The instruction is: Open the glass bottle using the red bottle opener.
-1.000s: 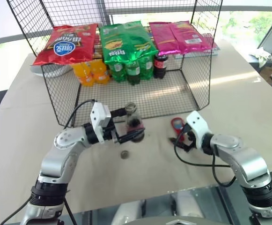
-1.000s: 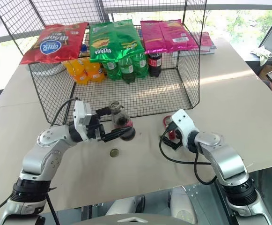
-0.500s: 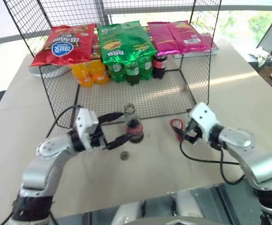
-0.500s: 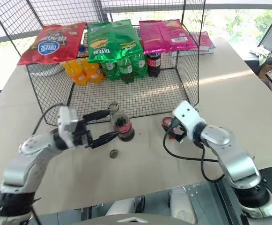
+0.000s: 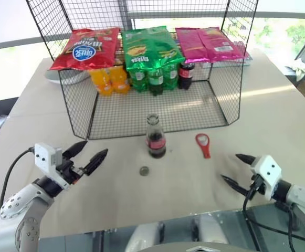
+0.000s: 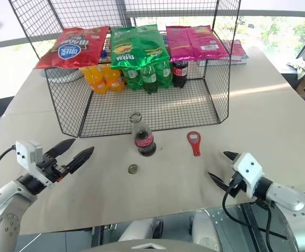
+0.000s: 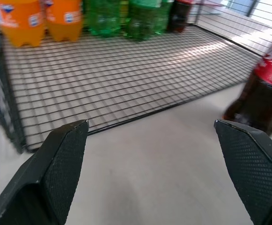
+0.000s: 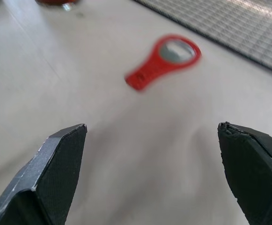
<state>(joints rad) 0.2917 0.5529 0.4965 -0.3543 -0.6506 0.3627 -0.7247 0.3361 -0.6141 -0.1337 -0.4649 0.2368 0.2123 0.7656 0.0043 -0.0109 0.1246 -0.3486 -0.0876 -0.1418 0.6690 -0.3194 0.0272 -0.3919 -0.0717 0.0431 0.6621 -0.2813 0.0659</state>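
The glass bottle [image 5: 155, 138] stands upright on the table just in front of the wire basket, its mouth uncapped, and it also shows at the edge of the left wrist view [image 7: 267, 89]. A small round metal cap [image 5: 144, 170] lies in front of it. The red bottle opener [image 5: 202, 144] lies flat to the bottle's right, its ring head toward the basket, and is seen again ahead of the right fingers [image 8: 166, 58]. My left gripper [image 5: 96, 147] is open and empty, well left of the bottle. Near the front edge, my right gripper [image 5: 230, 167] is open and empty, short of the opener.
A wire basket [image 5: 220, 100] at the back holds orange bottles [image 5: 109, 80], green soda bottles [image 5: 153, 77] and a dark cola bottle [image 5: 186, 75]. Chip bags [image 5: 151, 46] lie on top. The table's front edge [image 5: 194, 212] runs close under the right gripper.
My left gripper has drawn away to the left from the bottle it stood around. The right gripper has pulled back from the opener toward the front edge. The bottle and opener stayed put.
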